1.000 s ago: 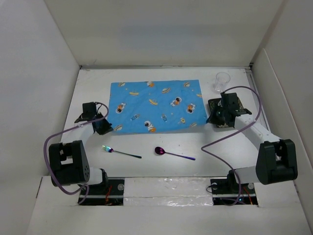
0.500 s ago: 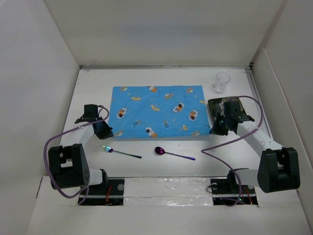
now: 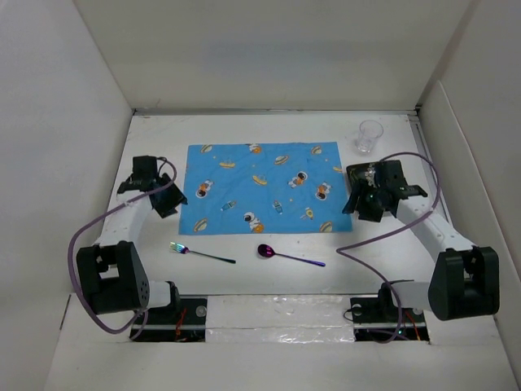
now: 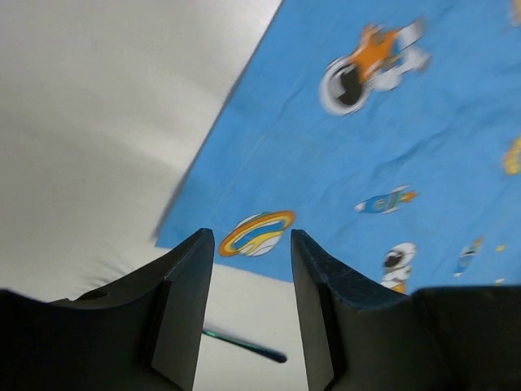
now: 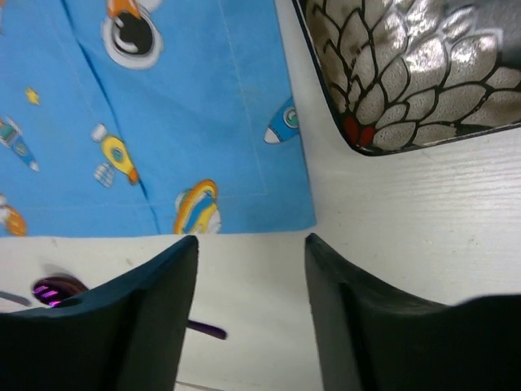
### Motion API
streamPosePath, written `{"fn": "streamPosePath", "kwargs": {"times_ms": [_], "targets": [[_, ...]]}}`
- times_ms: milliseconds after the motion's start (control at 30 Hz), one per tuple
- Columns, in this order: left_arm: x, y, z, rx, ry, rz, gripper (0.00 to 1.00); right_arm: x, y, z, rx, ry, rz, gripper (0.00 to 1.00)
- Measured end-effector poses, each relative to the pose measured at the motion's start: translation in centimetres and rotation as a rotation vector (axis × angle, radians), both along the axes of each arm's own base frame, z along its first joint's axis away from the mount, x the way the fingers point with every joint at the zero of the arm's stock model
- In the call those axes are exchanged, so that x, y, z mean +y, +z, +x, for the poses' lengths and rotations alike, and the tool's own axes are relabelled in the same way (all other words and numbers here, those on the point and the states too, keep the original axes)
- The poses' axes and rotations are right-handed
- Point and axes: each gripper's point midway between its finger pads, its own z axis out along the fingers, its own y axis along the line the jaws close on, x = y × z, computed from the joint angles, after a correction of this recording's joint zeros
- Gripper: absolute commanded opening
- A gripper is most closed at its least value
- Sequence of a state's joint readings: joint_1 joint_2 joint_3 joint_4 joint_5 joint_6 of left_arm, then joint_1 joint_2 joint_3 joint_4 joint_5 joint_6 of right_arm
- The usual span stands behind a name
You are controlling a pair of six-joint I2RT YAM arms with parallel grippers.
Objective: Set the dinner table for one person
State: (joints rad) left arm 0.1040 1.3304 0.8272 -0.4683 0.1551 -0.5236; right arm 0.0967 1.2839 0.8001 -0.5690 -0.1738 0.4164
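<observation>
Two grippers hover low over the near corners of the place mat (image 3: 260, 187), each with its fingers spread and nothing between them. The left gripper (image 4: 248, 244) hovers beside the mat's near-left corner. The right gripper (image 5: 248, 244) hangs over bare table just off the near-right corner, with the black petal-patterned dish (image 5: 407, 73) close beside it on the right.

The mat lies flat and square near the middle of the dinner table (image 3: 269, 130), the white walled surface that carries everything. A clear glass (image 3: 369, 137) stands upright beyond the dish, toward the far right corner. A fork (image 3: 202, 252) and a purple-bowled spoon (image 3: 289, 257) lie side by side on the table, near of the mat and apart from it.

Judged against the task, only the first step appears done: the mat is laid. The dish, glass, fork and spoon all rest off the mat and remain to be placed on or around it.
</observation>
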Motion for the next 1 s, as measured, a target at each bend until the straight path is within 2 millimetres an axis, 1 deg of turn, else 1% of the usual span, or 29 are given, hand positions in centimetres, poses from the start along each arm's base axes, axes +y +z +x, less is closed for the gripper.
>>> {"fn": "streamPosePath", "kwargs": {"times_ms": [33, 67, 133, 167, 200, 233, 300, 333, 367, 400, 433, 500, 567, 600, 633, 733, 833, 1000], "targets": [[0.1, 1.2, 1.0, -0.033, -0.001, 0.006, 0.38, 0.0, 0.5, 0.3, -0.009, -0.005, 0.003, 0.68], [0.1, 2.6, 2.0, -0.071, -0.007, 0.011, 0.34, -0.1, 1.1, 0.6, -0.022, -0.015, 0.006, 0.69], [0.0, 5.6, 4.2, -0.165, -0.025, 0.015, 0.3, -0.9, 2.4, 1.3, -0.064, -0.062, 0.011, 0.71], [-0.5, 7.2, 5.1, -0.218, -0.044, 0.001, 0.23, -1.7, 3.1, 1.7, -0.092, -0.103, 0.018, 0.71], [-1.3, 8.6, 5.8, -0.271, -0.071, -0.02, 0.19, -2.6, 3.7, 2.0, -0.116, -0.152, 0.026, 0.71], [-2.2, 10.0, 6.3, -0.325, -0.103, -0.044, 0.11, -3.7, 4.3, 2.3, -0.142, -0.207, 0.036, 0.71], [-4.8, 12.3, 6.5, -0.411, -0.183, -0.114, 0.02, -6.2, 4.6, 3.0, -0.182, -0.337, 0.062, 0.7], [-6.3, 13.3, 6.4, -0.446, -0.226, -0.15, 0.0, -7.2, 4.4, 3.1, -0.187, -0.396, 0.077, 0.69], [-7.7, 14.2, 6.2, -0.476, -0.271, -0.179, 0.0, -8.6, 3.8, 3.0, -0.183, -0.473, 0.094, 0.69], [-9.0, 14.8, 6.0, -0.498, -0.31, -0.203, 0.0, -9.4, 3.2, 2.9, -0.178, -0.526, 0.109, 0.69], [-10.3, 15.2, 5.7, -0.514, -0.351, -0.221, 0.0, -10.0, 2.4, 2.6, -0.164, -0.578, 0.128, 0.68], [-12.2, 15.5, 4.9, -0.523, -0.409, -0.24, 0.0, -10.7, 0.8, 2.1, -0.13, -0.662, 0.17, 0.67], [-13.5, 15.1, 4.2, -0.515, -0.454, -0.254, 0.08, -10.8, -0.7, 1.7, -0.093, -0.727, 0.203, 0.67], [-13.9, 14.9, 3.9, -0.508, -0.467, -0.26, 0.13, -10.9, -1.2, 1.7, -0.083, -0.753, 0.219, 0.67], [-14.0, 14.5, 3.7, -0.5, -0.472, -0.263, 0.19, -10.8, -1.6, 1.7, -0.074, -0.773, 0.234, 0.66], [-14.0, 13.7, 3.4, -0.481, -0.478, -0.267, 0.23, -11.0, -2.6, 2.4, -0.053, -0.833, 0.274, 0.65], [-14.1, 13.7, 3.2, -0.479, -0.489, -0.275, 0.23, -11.3, -3.2, 3.2, -0.054, -0.881, 0.308, 0.6], [-14.4, 13.8, 3.0, -0.486, -0.513, -0.284, 0.23, -11.6, -4.2, 4.3, -0.058, -0.949, 0.359, 0.58]]}}
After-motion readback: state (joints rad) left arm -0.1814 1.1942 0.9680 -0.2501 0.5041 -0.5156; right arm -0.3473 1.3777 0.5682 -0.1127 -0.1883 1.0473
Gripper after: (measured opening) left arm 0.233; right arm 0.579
